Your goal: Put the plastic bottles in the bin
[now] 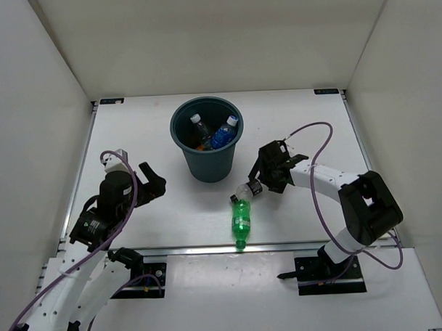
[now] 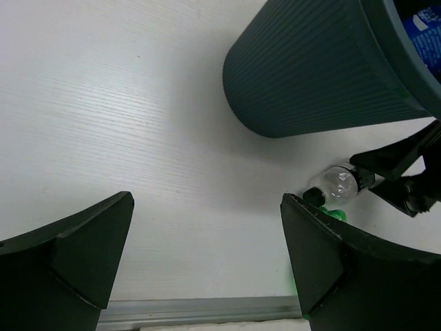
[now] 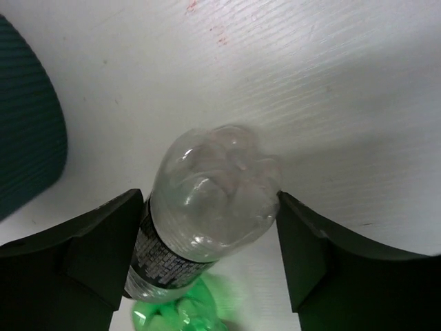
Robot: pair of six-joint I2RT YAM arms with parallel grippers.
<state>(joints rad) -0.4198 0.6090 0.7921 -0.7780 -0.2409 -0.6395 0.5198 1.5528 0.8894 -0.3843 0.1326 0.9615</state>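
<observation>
A clear bottle with a dark label (image 3: 213,179) lies on the table, and my right gripper (image 3: 210,201) is closing on it, a finger at each side. It shows near the bin's foot (image 1: 247,190). Its neck end rests against the green bottle (image 1: 242,219), which lies toward the front edge and shows below the jaws (image 3: 179,310). The dark teal bin (image 1: 206,162) stands mid-table and holds a blue-label bottle (image 1: 223,134) and another clear bottle (image 1: 199,128). My left gripper (image 1: 155,184) hovers open and holds nothing, left of the bin (image 2: 310,69).
A metal strip (image 1: 209,249) runs along the table's front edge, just past the green bottle's cap. White walls enclose the table on three sides. The right arm's purple cable (image 1: 318,129) loops above its forearm.
</observation>
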